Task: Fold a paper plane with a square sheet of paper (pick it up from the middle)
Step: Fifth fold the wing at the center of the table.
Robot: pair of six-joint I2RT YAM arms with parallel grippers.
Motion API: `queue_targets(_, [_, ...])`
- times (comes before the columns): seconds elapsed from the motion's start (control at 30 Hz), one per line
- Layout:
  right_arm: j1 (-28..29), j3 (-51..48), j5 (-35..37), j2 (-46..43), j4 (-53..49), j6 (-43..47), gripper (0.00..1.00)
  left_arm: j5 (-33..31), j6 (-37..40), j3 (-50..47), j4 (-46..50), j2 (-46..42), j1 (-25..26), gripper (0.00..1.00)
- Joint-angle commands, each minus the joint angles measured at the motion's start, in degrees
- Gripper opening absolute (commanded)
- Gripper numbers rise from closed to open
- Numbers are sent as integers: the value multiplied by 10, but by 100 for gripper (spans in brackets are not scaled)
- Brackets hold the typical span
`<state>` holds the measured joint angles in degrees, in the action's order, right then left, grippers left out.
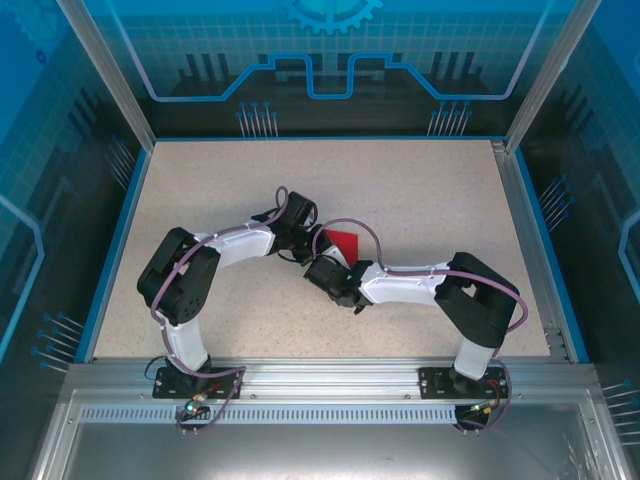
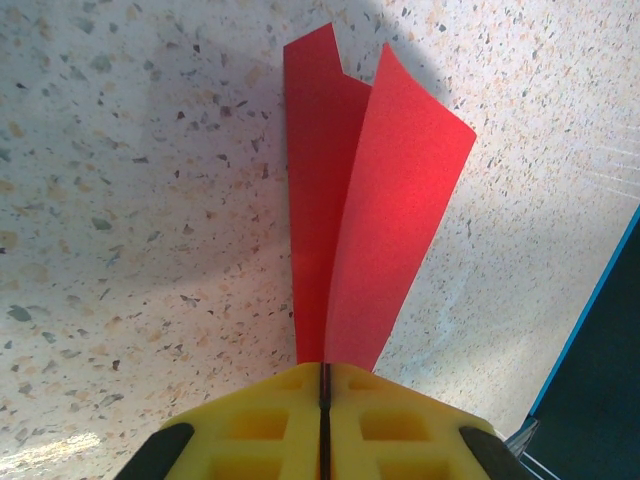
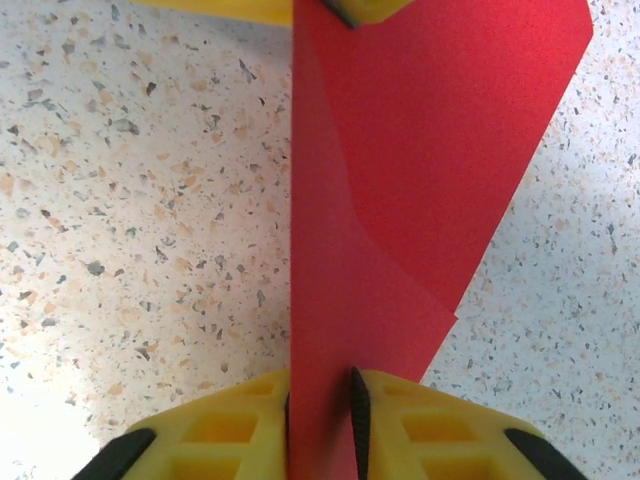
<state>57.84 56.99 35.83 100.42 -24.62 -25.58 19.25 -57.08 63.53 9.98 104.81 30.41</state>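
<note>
The red square sheet of paper (image 1: pixel 343 241) hangs folded between my two grippers at the middle of the table. In the left wrist view it is a narrow creased shape (image 2: pixel 380 200) whose two flaps spread away from the jaws. My left gripper (image 2: pixel 326 375) is shut on its near end, the yellow fingers (image 2: pixel 270 420) pressed together. A flat strip of the paper (image 3: pixel 400 150) runs down between the fingers of my right gripper (image 3: pixel 322 385), whose jaws stand a narrow gap apart around it. The left gripper's yellow fingertips (image 3: pixel 250 8) show at the paper's far end.
The speckled beige tabletop (image 1: pixel 420 190) lies below the paper. A blue rim (image 1: pixel 118 240) and transparent walls bound it at the back, left and right. Both arms bend inward and meet at the table's middle (image 1: pixel 318 240), the right gripper (image 1: pixel 335 262) just below the left.
</note>
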Motion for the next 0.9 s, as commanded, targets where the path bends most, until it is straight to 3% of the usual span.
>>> queue_targets(0.0, [8, 5, 8, -15, -1, -3, 20, -2, -4, -3, 13, -22, -3, 10])
queue_targets(0.17, [4, 2, 2, -19, 4, 1, 12, -10, -4, -6, 21, -28, -3, 14])
queue_targets(0.37, [0, -36, -30, -57, 59, 33, 9, -29, -1, -5, 44, -31, -7, 37])
queue_targets(0.53, [-11, -63, -70, -88, 102, 54, 10, -24, 2, 8, 46, -14, -15, 47])
queue_targets(0.67, [-14, -89, -80, -95, 118, 73, 11, -15, 5, 24, 46, 6, -20, 46])
queue_targets(0.87, [-15, -91, -80, -78, 120, 81, 13, -18, 22, 40, 68, 14, -21, 33])
